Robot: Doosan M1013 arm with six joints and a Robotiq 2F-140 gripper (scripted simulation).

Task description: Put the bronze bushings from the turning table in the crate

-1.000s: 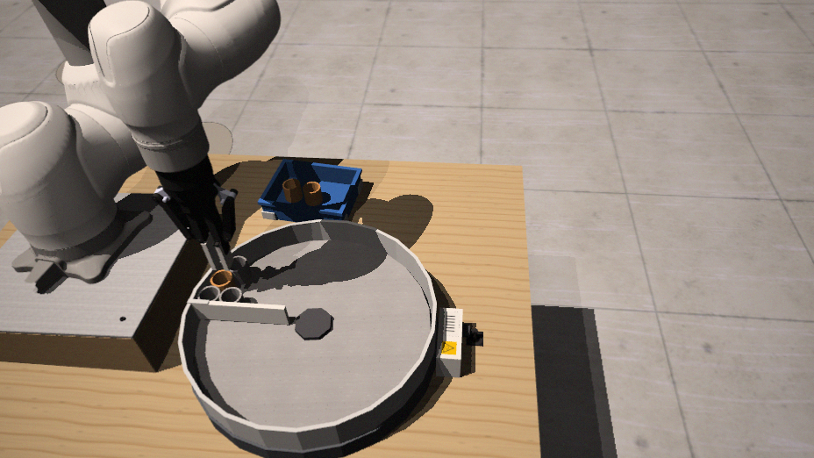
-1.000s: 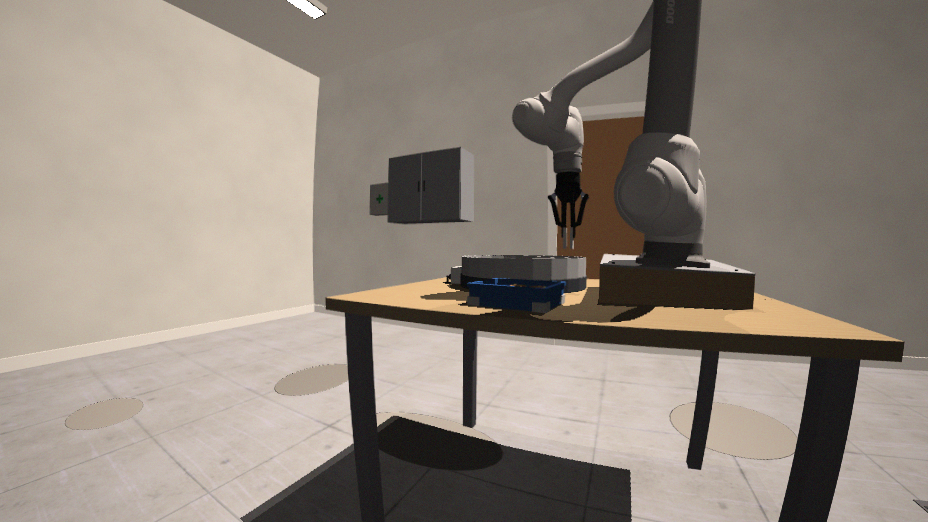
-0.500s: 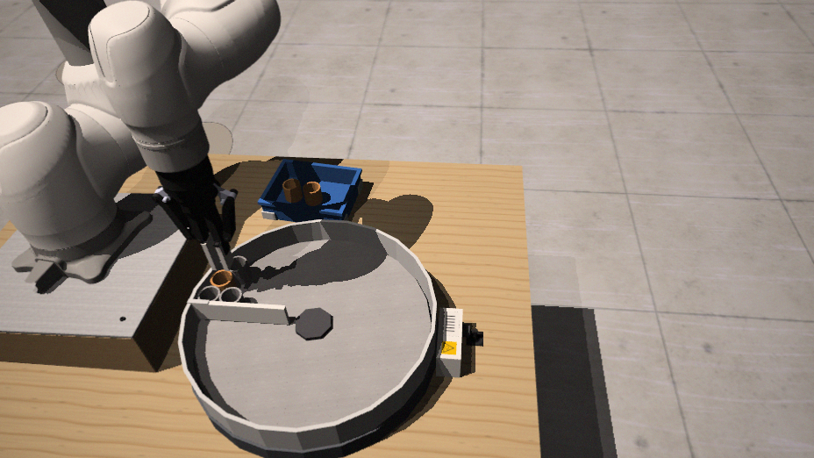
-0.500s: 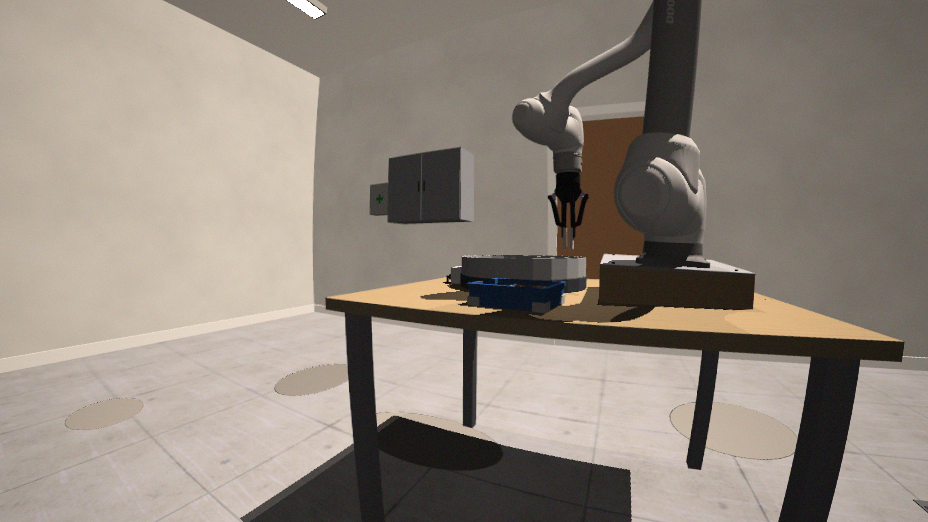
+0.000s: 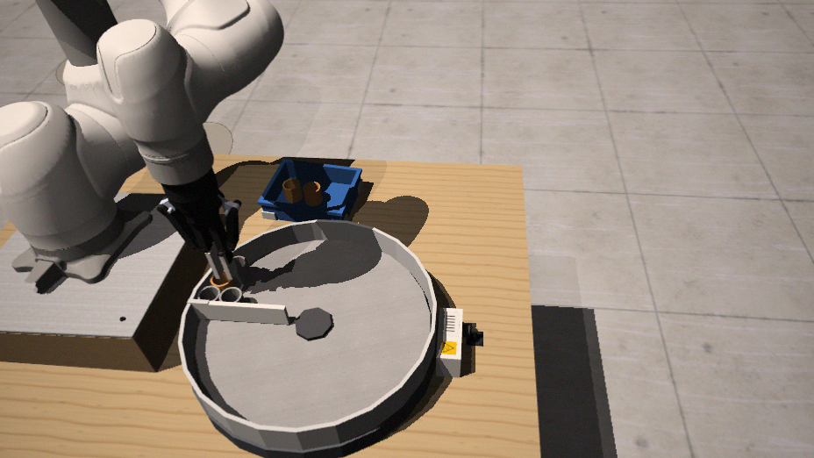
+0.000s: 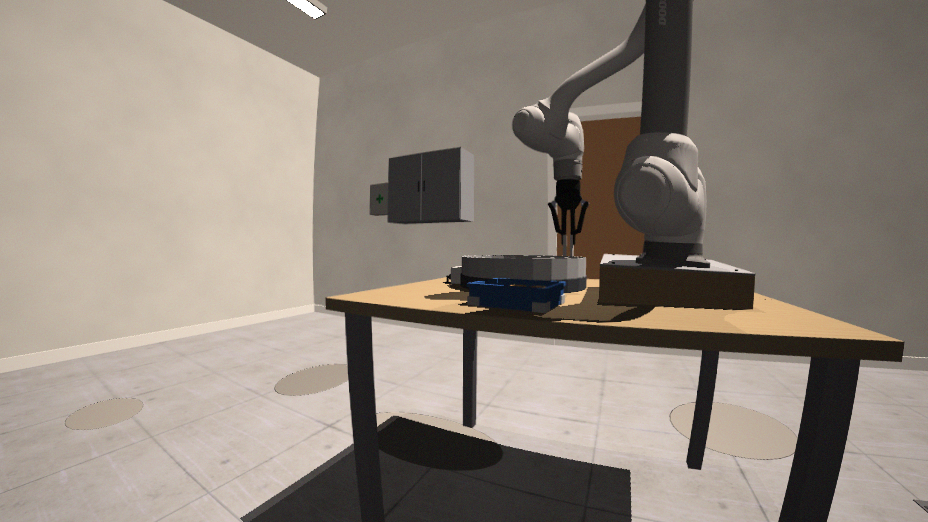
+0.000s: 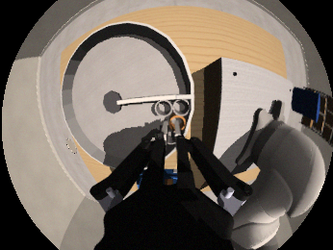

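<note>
I've got the gripper (image 5: 223,268) nearly shut w/ narrow fingers, holding nothing, tips down at the bronze bushing (image 5: 219,281) directly under it on the turning table (image 5: 318,353). Looks like an inside-bore pick, can't confirm. Two steel bushings (image 5: 220,294) sit touching just beyond the tips against the white bar (image 5: 245,311). Risk: tips off-centre clip the rim, tipping it or knocking the steel ones. Crate (image 5: 310,193), off to my side, has two bronze already.

green cross: wall box (image 6: 378,198) | warning triangle: control box (image 5: 449,347)
</note>
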